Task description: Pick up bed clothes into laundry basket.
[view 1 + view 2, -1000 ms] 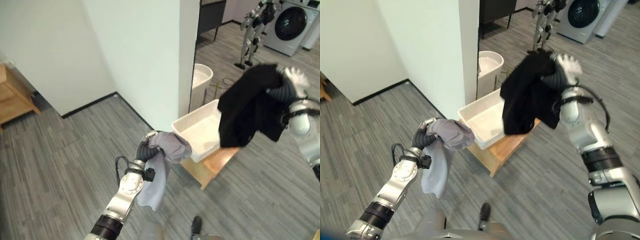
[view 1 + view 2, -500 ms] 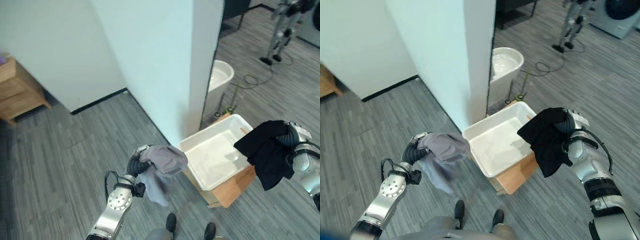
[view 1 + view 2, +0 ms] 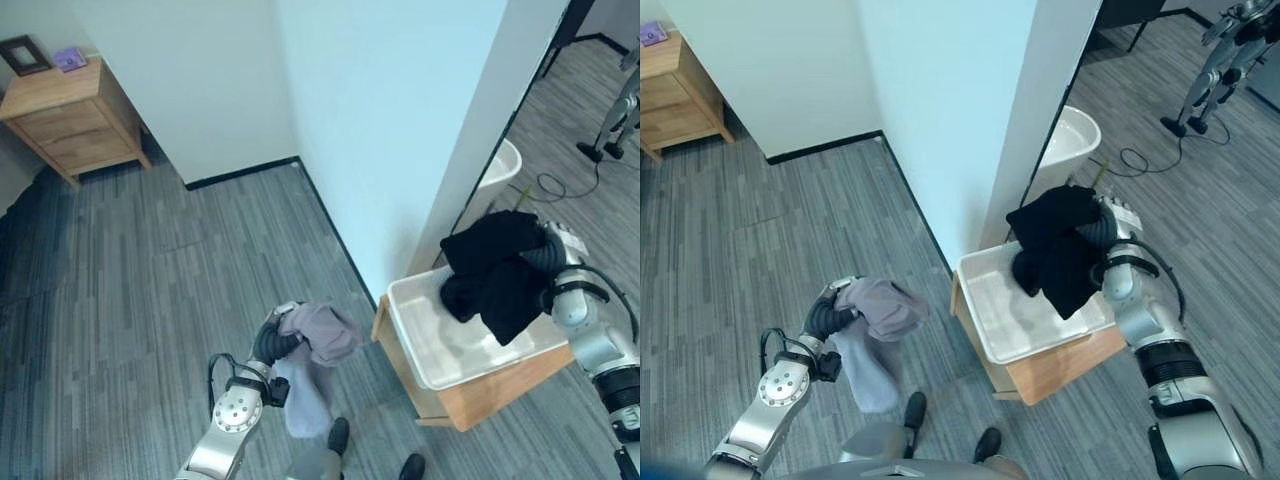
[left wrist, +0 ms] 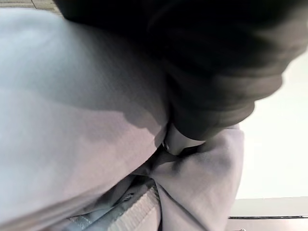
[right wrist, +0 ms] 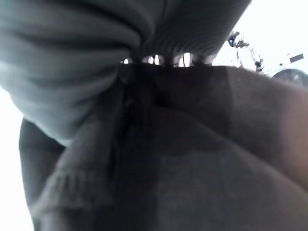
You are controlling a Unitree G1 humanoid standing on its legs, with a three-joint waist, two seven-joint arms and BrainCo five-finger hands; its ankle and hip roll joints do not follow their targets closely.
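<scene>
Nearest the robot, the left hand (image 3: pixel 272 341) is low over the grey plank floor (image 3: pixel 150 260), its fingers curled into a bunch of grey cloth (image 3: pixel 318 335). The bunch sits on top of the hand and a longer tail of it hangs straight down towards the floor. In the left wrist view the cloth wraps close over the hand, so the clamp looks firm.

Further out and to the right, the white laundry basket (image 3: pixel 420 345) rests on a low wooden stand (image 3: pixel 500 385) against the foot of the pale wall (image 3: pixel 400 130). The right hand (image 3: pixel 1110 222) is above the basket's far side with its fingers closed on a black garment (image 3: pixel 1055 250). That garment hangs in folds directly over the open basket, its lowest edge just above or near the basket floor; I cannot tell whether it touches.

The relation that matters is this: the black garment is already over the basket, so the right hand probably only needs to let go. The grey cloth lies to the basket's left, outside its near rim, and the left hand would have to carry it rightwards and up over that rim.

Beyond, a wooden bedside cabinet (image 3: pixel 75 115) stands by the wall.
</scene>
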